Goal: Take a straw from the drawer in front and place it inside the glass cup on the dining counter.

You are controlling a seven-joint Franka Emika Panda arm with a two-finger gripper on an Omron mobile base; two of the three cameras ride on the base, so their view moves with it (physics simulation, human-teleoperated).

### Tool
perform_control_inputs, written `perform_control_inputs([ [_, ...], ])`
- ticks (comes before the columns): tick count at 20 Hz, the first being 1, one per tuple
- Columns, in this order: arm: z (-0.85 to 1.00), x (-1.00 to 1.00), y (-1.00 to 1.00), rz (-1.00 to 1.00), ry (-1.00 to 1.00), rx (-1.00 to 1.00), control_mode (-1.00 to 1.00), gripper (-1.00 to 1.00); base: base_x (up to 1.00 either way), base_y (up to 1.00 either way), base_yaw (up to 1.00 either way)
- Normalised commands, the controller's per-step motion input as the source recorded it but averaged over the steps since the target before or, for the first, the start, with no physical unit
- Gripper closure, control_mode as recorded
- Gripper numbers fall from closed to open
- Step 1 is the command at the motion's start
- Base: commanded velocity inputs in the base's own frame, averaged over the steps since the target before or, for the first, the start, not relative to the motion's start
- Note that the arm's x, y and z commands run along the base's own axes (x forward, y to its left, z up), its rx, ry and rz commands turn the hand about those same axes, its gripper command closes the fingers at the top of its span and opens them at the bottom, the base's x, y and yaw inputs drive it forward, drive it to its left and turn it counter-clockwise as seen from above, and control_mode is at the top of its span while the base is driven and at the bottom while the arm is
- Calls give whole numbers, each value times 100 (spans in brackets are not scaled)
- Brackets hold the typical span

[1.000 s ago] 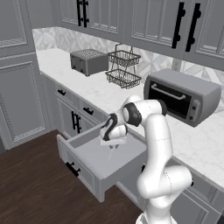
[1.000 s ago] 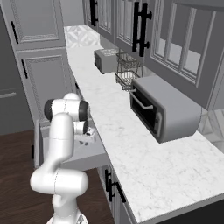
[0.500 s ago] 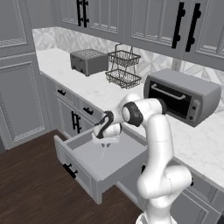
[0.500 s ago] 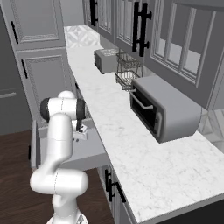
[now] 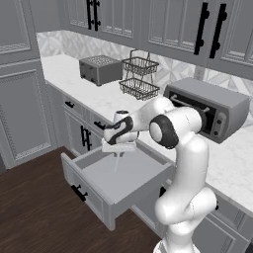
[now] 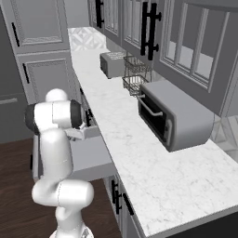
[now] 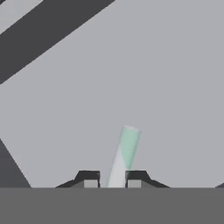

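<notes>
Jaws of the dark two-finger gripper [image 7: 112,183] clamp a pale green straw [image 7: 124,153] above the open grey drawer [image 5: 121,177]; carrying it to the cup comes next.

- It was a home kitchen, rendered rather than real.
- Grey panelled cabinets [image 5: 163,24] with black bar handles hung above a white marble-look worktop [image 6: 139,153] backed by patterned tiles [image 5: 74,47].
- Beyond the fingers, on that worktop, stood a toaster [image 5: 100,69], a two-tier wire basket [image 5: 140,75] and a toaster oven [image 5: 207,107].
- Dark wood flooring [image 5: 34,207] lay below.
</notes>
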Motion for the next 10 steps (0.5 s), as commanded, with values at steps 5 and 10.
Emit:
perform_control_inputs([
  [5, 100, -75, 0, 7, -10, 0, -100, 100, 0, 0, 0],
  [10, 100, -74, 0, 15, -28, -4, -100, 100, 0, 0, 0],
])
